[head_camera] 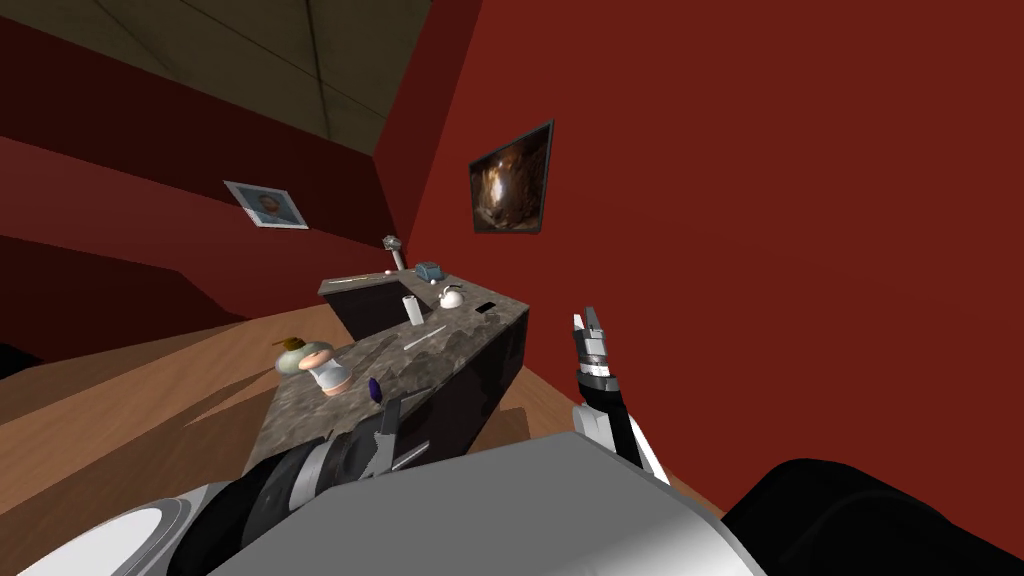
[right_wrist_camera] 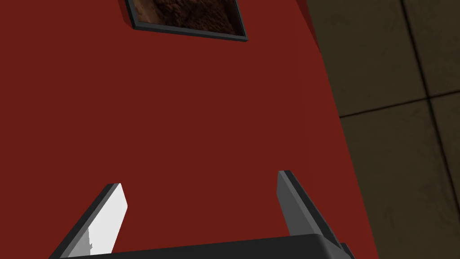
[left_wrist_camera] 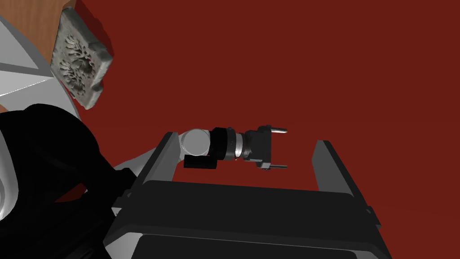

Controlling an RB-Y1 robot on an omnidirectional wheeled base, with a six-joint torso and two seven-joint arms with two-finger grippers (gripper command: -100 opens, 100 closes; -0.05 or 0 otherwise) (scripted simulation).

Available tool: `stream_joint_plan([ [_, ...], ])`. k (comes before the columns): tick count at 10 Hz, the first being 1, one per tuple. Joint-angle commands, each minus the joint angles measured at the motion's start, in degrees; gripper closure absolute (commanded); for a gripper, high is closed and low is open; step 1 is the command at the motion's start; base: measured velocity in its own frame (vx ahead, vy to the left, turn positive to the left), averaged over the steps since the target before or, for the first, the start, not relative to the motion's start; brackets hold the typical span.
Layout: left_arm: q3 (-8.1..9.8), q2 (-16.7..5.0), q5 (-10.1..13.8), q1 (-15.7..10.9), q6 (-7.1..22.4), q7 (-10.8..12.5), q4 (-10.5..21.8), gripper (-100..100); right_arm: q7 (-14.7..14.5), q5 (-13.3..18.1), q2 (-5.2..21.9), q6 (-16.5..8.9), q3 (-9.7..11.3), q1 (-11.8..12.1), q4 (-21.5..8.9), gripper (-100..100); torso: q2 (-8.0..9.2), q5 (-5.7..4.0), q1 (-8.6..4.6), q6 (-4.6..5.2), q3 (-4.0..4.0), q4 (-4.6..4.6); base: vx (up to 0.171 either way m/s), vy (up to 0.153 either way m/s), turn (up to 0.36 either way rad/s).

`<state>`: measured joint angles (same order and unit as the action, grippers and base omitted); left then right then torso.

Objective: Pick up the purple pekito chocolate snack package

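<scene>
While I approach, the left gripper (head_camera: 388, 420) hangs open near the small purple oval package (head_camera: 374, 389); next I must straddle it.

dim, flat light; the grey marbled stone counter (head_camera: 440, 360) casts a soft shadow on the brown wooden floor (head_camera: 120, 400); the wide lens splays the dark red walls (head_camera: 780, 250).

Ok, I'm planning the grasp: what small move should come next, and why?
Probably turn the left gripper toward the purple package on the counter: it is open and close by, but its camera faces the red wall and the right gripper.
</scene>
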<state>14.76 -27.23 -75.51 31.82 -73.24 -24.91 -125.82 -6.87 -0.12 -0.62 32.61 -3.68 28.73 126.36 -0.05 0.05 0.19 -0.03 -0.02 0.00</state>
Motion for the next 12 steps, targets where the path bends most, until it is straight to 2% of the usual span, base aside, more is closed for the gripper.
stream_joint_plan([
  [1,0.53,-0.8,-2.9,-0.3,-0.9,-0.3,0.3,-100,0.0,0.0,0.0,0.0,0.0,0.0,0.0,0,0.00,0.00,0.00,0.00,0.00,0.00,-0.015,0.029,-0.125],
  [2,0.53,-0.8,-4.1,-0.3,-0.9,-0.3,0.3,-100,0.0,0.0,0.0,0.0,0.0,0.0,0.0,0,-0.01,0.01,0.01,-0.05,0.00,0.00,-0.004,0.016,0.036],
  [3,1.66,-2.2,-5.9,-0.3,-2.3,-0.9,0.9,-100,0.0,0.0,0.0,0.0,0.0,0.0,0.0,0,-0.04,0.00,-0.03,-0.06,-0.02,-0.01,-0.008,0.016,-0.231],
  [4,1.66,-2.2,-7.7,-0.3,-2.3,-0.9,0.9,-100,0.0,0.0,0.0,0.0,0.0,0.0,0.0,0,-0.04,0.00,-0.02,0.00,-0.02,-0.01,-0.008,0.023,-0.170],
  [5,1.66,-2.2,-8.2,-0.3,-2.3,-0.9,0.9,-100,0.0,0.0,0.0,0.0,0.0,0.0,0.0,0,-0.04,0.00,-0.02,-0.05,-0.02,-0.01,-0.003,0.013,0.012],
  [6,2.79,-3.7,-10.6,-0.3,-3.7,-1.5,1.5,-100,0.0,0.0,0.0,0.0,0.0,0.0,0.0,0,-0.05,0.00,-0.05,-0.06,-0.03,-0.01,-0.007,0.015,-0.234],
  [7,2.79,-3.7,-11.9,-0.3,-3.7,-1.5,1.5,-100,0.0,0.0,0.0,0.0,0.0,0.0,0.0,0,-0.04,-0.01,-0.03,-0.01,-0.02,-0.01,-0.009,0.025,-0.156],
  [8,3.92,-5.2,-13.8,-0.4,-5.0,-2.0,2.1,-100,0.0,0.0,0.0,0.0,0.0,0.0,0.0,0,-0.04,0.00,-0.01,-0.05,-0.02,-0.01,-0.008,0.026,-0.282],
  [10,3.92,-5.2,-16.3,-0.4,-5.0,-2.0,2.1,-100,0.0,0.0,0.0,0.0,0.0,0.0,0.0,0,-0.06,0.01,0.02,-0.07,-0.03,-0.01,-0.004,0.020,-0.034],
  [11,5.04,-6.7,-18.3,-0.5,-6.2,-2.3,2.8,-100,0.0,0.0,0.0,0.0,0.0,0.0,0.0,0,-0.07,0.00,-0.04,-0.07,-0.04,-0.01,-0.003,0.011,-0.207],
  [12,5.04,-6.7,-20.0,-0.5,-6.2,-2.3,2.8,-100,0.0,0.0,0.0,0.0,0.0,0.0,0.0,0,-0.07,-0.01,-0.04,-0.02,-0.04,-0.01,-0.004,0.020,-0.152],
])
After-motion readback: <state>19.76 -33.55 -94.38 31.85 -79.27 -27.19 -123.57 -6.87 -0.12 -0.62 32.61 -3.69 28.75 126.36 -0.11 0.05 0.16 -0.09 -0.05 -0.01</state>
